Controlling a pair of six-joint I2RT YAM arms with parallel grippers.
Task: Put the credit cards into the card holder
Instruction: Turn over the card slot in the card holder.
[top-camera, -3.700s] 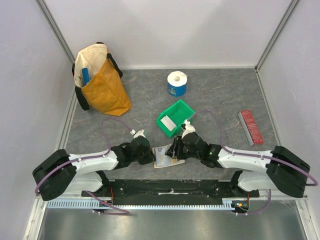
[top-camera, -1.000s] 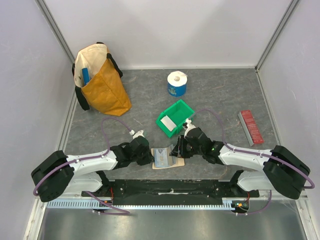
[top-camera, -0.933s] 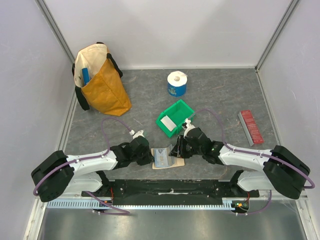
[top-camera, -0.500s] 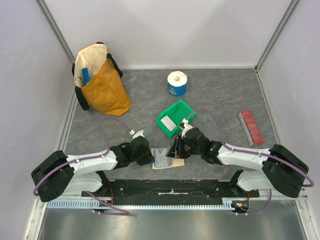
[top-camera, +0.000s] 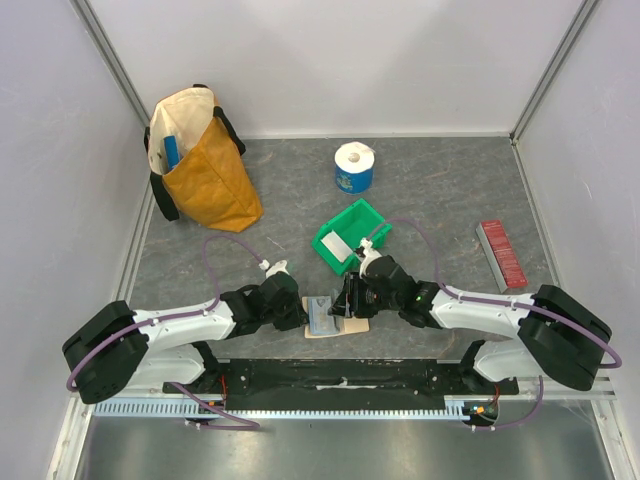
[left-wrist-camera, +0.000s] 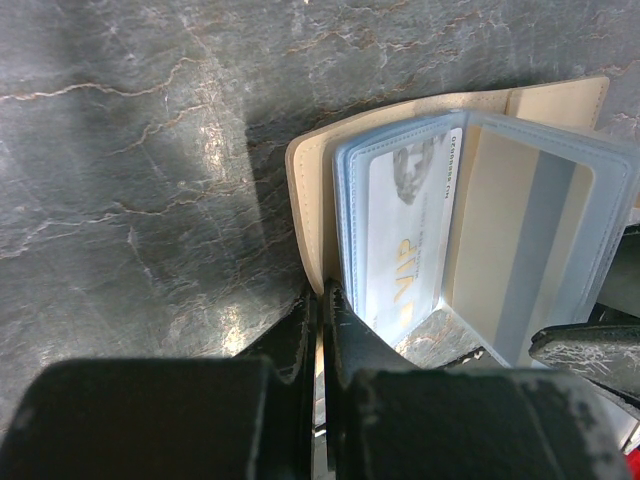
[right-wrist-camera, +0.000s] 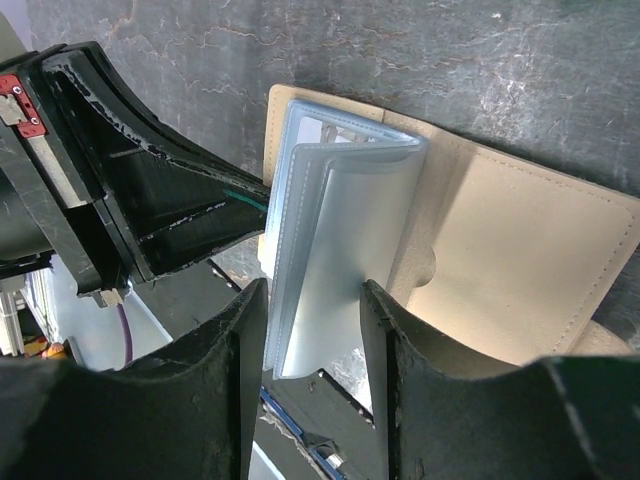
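since a second ago my right gripper (top-camera: 347, 303) has edged left over the open card holder (top-camera: 325, 320), which lies on the table (top-camera: 440, 190) between my arms, jaws spreading astride its clear pockets (right-wrist-camera: 340, 250) — holding nothing. my left gripper (left-wrist-camera: 325, 300) pinches its edge, jaws shut; should that slip, the pockets may flop closed.

One card holder (top-camera: 327, 315), a credit card (left-wrist-camera: 405, 240) showing, one green bin (top-camera: 372, 212), one paper roll (top-camera: 353, 166), one yellow bag (top-camera: 205, 165), one red strip (top-camera: 501, 254).
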